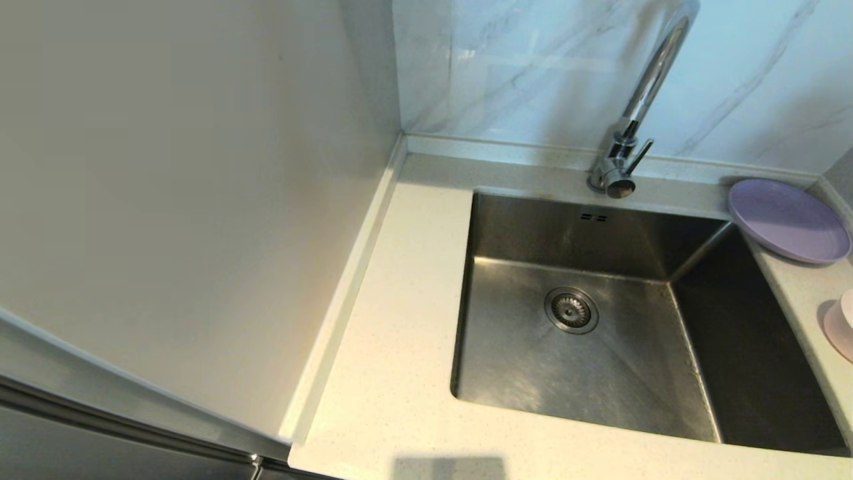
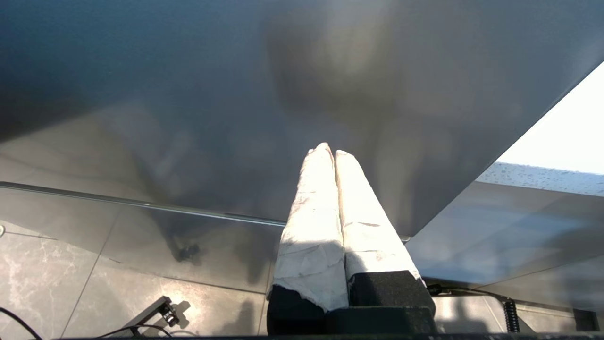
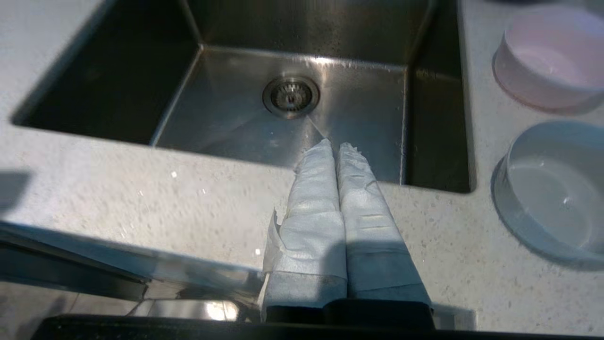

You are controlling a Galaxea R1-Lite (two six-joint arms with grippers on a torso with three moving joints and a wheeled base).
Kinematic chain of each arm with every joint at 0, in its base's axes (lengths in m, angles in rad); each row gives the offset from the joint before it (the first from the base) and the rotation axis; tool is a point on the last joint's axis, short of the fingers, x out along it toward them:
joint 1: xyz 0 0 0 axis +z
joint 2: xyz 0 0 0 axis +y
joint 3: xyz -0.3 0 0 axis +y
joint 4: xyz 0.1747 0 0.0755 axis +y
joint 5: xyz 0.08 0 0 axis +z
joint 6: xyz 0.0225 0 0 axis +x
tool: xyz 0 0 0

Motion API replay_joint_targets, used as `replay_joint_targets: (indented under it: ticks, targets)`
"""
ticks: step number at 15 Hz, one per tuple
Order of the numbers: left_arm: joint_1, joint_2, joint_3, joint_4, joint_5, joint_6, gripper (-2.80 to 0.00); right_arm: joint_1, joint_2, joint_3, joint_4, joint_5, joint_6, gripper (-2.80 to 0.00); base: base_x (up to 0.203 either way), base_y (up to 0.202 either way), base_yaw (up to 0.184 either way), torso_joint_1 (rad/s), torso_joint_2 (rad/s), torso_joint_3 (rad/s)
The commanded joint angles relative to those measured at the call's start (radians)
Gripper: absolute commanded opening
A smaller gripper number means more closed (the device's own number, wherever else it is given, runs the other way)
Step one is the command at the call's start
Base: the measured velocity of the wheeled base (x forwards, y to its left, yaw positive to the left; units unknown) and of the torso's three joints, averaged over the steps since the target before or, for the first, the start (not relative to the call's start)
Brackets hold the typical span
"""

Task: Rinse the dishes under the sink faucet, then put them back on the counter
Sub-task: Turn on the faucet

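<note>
The lavender plate (image 1: 790, 219) lies on the counter (image 1: 400, 300) at the sink's back right corner. The pink dish (image 1: 841, 327) sits on the right counter strip, cut off by the head view's edge; it also shows in the right wrist view as a pink dish (image 3: 547, 61). The steel sink (image 1: 600, 373) holds nothing, and no water runs from the chrome faucet (image 1: 640, 100). My right gripper (image 3: 336, 144) is shut and empty over the counter's front edge, pointing at the sink (image 3: 236, 123). My left gripper (image 2: 332, 151) is shut and empty, low beside a grey cabinet panel. Neither gripper shows in the head view.
A pale blue-grey bowl (image 3: 552, 189) stands on the counter (image 3: 141, 189) nearer than the pink dish. The drain (image 1: 571, 310) sits mid-basin. A tall pale panel (image 1: 166, 200) walls off the left. The marble wall (image 1: 520, 67) rises behind the faucet.
</note>
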Motion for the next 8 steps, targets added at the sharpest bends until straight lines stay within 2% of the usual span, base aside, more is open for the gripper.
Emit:
replay_joint_targets:
  ticks: [1,4,7,8]
  targets:
    - [0.000,0.000,0.000,0.000,0.000,-0.001,-2.80,0.000,0.115,-0.094,-0.004,0.013,0.003,-2.80,0.000,0.000,0.000,0.000,0.00,0.000]
    - [0.000,0.000,0.000,0.000,0.000,-0.001,-2.80,0.000,0.289,-0.177,-0.029,0.049,0.008,-2.80,0.000,0.000,0.000,0.000,0.00,0.000]
    - [0.000,0.000,0.000,0.000,0.000,-0.001,-2.80,0.000,0.533,-0.261,-0.151,0.067,0.018,-2.80,0.000,0.000,0.000,0.000,0.00,0.000]
    - [0.000,0.000,0.000,0.000,0.000,-0.001,-2.80,0.000,0.623,-0.309,-0.202,0.070,0.045,-2.80,0.000,0.000,0.000,0.000,0.00,0.000]
